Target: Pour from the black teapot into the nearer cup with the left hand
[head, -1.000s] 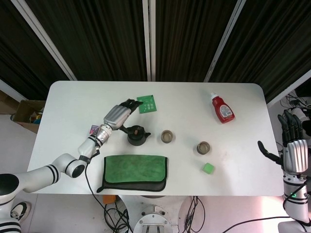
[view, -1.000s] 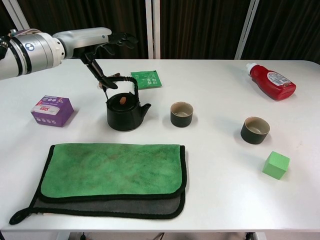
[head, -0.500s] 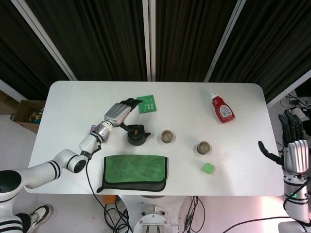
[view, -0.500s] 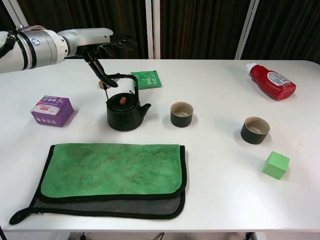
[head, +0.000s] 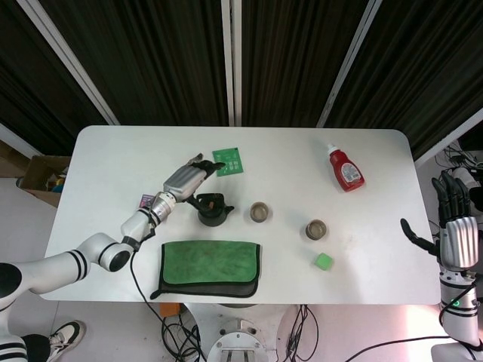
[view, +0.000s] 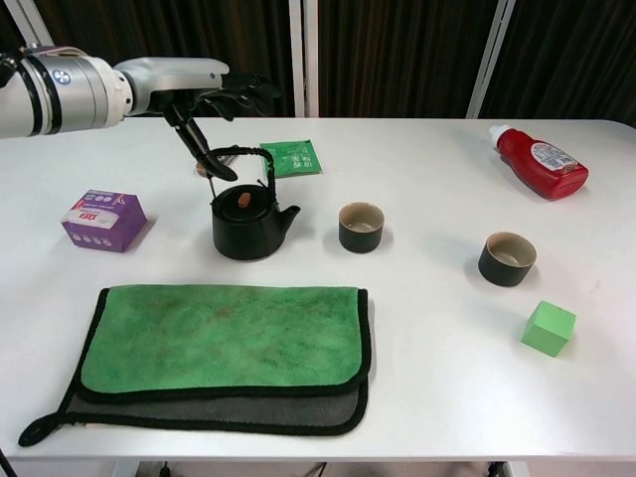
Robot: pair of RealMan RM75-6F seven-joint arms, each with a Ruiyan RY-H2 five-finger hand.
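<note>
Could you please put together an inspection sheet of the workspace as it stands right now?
Surface: white table, teapot and a cup at the middle.
Job's things: black teapot upright, lid on, spout towards nearer cup; second cup further right.
Clutter: green cloth on a dark mat, purple box, green packet, red bottle lying down, green cube.
Hands: left hand over the teapot's handle, grip unclear; right hand off the table, fingers apart, empty.
Cables: on the floor below the table.
Surroundings: dark curtains behind.
</note>
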